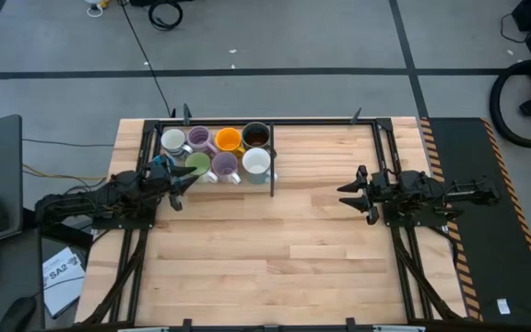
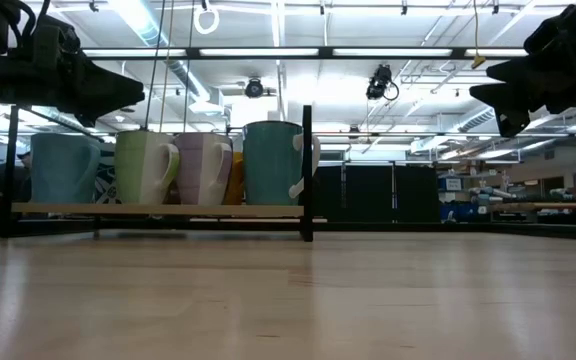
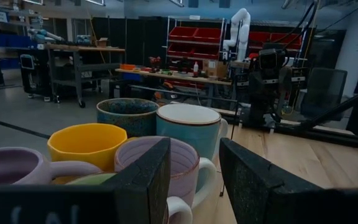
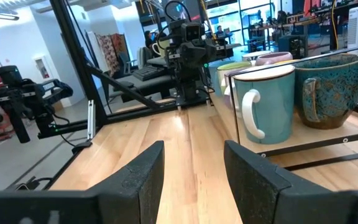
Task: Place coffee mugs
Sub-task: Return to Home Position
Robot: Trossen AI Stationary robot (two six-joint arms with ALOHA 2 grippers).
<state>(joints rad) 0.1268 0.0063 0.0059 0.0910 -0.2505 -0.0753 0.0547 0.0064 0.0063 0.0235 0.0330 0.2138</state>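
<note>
Several coffee mugs stand in two rows on a small black-framed wooden shelf [image 1: 273, 180] at the table's far left-centre. White [image 1: 172, 140], purple [image 1: 199, 140], orange [image 1: 228, 140] and dark [image 1: 256, 136] mugs form the far row. Green [image 1: 197, 164], purple [image 1: 225, 166] and pale teal [image 1: 255, 162] mugs are in the near row. My left gripper [image 1: 181, 184] is open, level, just near and left of the near row [image 3: 194, 149]. My right gripper [image 1: 347, 194] is open, level, over bare wood to the shelf's right [image 4: 193, 155].
Black frame rails [image 1: 381, 138] run along the table's far edge and down both sides. Bare wooden tabletop [image 1: 275, 249] stretches between the two arms and toward the near edge. A yellow-and-black striped strip [image 1: 441, 184] marks the table's right side.
</note>
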